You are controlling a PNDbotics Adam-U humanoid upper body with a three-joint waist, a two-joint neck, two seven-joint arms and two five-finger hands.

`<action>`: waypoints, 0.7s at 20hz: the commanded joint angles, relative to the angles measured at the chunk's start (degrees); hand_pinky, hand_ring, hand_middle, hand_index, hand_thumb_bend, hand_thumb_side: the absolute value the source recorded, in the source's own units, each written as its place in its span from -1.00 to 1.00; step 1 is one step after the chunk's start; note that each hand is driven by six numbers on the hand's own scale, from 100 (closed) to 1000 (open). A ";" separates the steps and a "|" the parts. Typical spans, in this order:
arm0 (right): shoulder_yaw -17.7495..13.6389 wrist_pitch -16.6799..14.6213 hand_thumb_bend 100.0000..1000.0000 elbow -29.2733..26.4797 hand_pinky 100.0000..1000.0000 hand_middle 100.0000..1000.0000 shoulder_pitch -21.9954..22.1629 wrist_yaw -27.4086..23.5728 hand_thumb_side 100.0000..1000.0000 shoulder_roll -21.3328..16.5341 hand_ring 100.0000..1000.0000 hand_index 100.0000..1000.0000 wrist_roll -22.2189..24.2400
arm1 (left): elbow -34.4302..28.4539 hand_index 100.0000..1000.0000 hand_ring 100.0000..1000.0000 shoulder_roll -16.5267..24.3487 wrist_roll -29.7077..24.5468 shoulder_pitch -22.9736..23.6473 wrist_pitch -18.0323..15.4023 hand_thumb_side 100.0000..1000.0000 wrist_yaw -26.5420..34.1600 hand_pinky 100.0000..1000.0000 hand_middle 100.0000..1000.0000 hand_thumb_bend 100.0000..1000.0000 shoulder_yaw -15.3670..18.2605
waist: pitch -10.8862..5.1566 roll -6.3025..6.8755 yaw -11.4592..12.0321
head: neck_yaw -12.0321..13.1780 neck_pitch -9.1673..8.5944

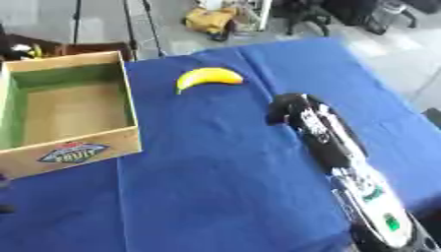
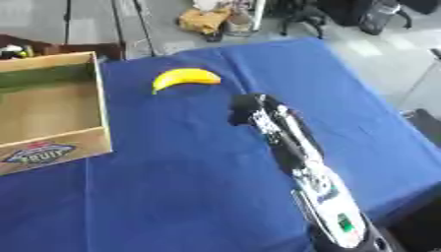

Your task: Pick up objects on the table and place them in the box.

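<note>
Banana lies on the blue counter, between your box at the left and your right robot hand. Your right arm reaches in from the lower right; its hand sits near the banana, apart from it. You cannot tell whether its fingers are curled. The box stands open.

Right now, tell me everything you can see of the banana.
The banana is a single yellow one, smooth-skinned and curved, lying flat on the blue cloth toward the far side of the table. Its arch bows away from the robot, both ends dipping nearer. It sits right of the cardboard box, not touching it, and beyond the right hand, which is short of it. Nothing touches it but the cloth.
</note>
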 commanded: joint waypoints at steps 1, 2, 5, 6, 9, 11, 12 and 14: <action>-0.36 -0.09 -1.00 -0.98 0.07 0.17 -0.29 -0.07 0.30 -0.73 0.10 0.36 0.36 | -0.83 0.14 0.57 0.37 0.14 -0.19 0.02 1.00 0.19 0.15 0.15 -0.83 0.64 | -1.04 0.10 -0.13 | -0.27 0.34; -0.35 -0.09 -1.00 -1.00 0.07 0.17 -0.28 -0.06 0.29 -0.81 0.10 0.36 0.45 | -0.83 0.14 0.57 0.39 0.13 -0.17 0.02 1.00 0.18 0.15 0.15 -0.83 0.61 | -1.06 0.14 -0.19 | -0.28 0.31; -0.42 -0.11 -1.00 -1.08 0.07 0.17 -0.33 -0.03 0.29 -1.19 0.11 0.36 0.46 | -0.84 0.14 0.57 0.39 0.12 -0.17 -0.02 1.00 0.18 0.15 0.15 -0.83 0.60 | -1.05 0.22 -0.27 | -0.35 0.33; -0.43 -0.13 -1.00 -1.15 0.07 0.17 -0.32 0.01 0.28 -1.40 0.11 0.36 0.45 | -0.83 0.14 0.57 0.40 0.11 -0.16 -0.02 1.00 0.17 0.15 0.15 -0.83 0.59 | -1.02 0.23 -0.28 | -0.36 0.37; -0.48 -0.32 -1.00 -1.64 0.08 0.17 -0.33 0.28 0.26 -3.05 0.11 0.36 0.37 | -0.85 0.14 0.57 0.45 0.12 -0.16 -0.04 1.00 0.12 0.15 0.15 -0.83 0.60 | -0.95 0.23 -0.24 | -0.35 0.45; -0.56 -0.75 -1.00 -2.60 0.09 0.18 -0.48 0.72 0.23 -5.82 0.12 0.36 0.37 | -0.89 0.14 0.57 0.55 0.11 -0.20 -0.08 1.00 0.11 0.15 0.15 -0.83 0.58 | -0.94 0.18 -0.16 | -0.37 0.57; -0.68 -1.01 -1.00 -3.18 0.10 0.19 -0.61 0.87 0.21 -7.51 0.12 0.37 0.31 | -0.91 0.14 0.57 0.59 0.12 -0.20 -0.11 1.00 0.12 0.15 0.15 -0.83 0.59 | -0.94 0.14 -0.12 | -0.38 0.63; -1.11 -1.50 -1.00 -4.11 0.11 0.20 -1.07 0.93 0.18 -11.21 0.13 0.37 -0.08 | -0.92 0.14 0.57 0.63 0.13 -0.18 -0.11 1.00 0.12 0.15 0.15 -0.83 0.58 | -0.99 0.07 -0.03 | -0.41 0.70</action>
